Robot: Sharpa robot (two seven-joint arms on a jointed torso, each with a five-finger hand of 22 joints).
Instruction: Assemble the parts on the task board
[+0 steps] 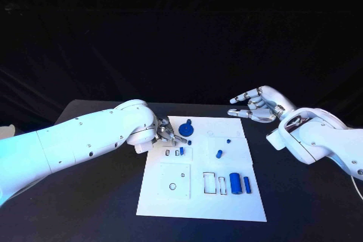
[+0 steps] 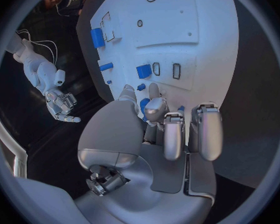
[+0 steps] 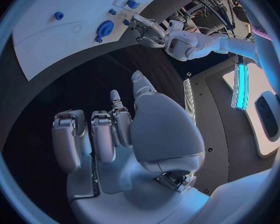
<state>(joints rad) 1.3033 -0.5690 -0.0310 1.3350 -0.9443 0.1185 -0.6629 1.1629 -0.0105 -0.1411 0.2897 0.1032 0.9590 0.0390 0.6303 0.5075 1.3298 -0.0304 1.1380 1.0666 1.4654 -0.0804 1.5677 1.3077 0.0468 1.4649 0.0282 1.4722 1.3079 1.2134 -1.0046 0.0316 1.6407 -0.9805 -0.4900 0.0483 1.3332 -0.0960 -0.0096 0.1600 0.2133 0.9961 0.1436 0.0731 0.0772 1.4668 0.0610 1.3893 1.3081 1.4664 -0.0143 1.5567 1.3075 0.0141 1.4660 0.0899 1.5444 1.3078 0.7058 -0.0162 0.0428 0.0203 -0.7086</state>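
Left hand (image 1: 167, 136) sat at the task board's (image 1: 170, 200) 10 o'clock corner, fingers curled by the blue gear (image 1: 186, 129); grip unclear, likely reaching for the small blue part beside it. Right hand (image 1: 258, 106) hovered spread at 2 o'clock off the board, holding nothing, probably waiting. Blue parts (image 1: 236, 182) lay at 4 o'clock.

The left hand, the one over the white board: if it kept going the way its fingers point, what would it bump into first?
Probably the small blue part beside the gear. The left hand is already over the task board with its fingers pointing down at that part, seemingly almost touching it. Depth is hard to judge, so it might meet the board just beside it instead.
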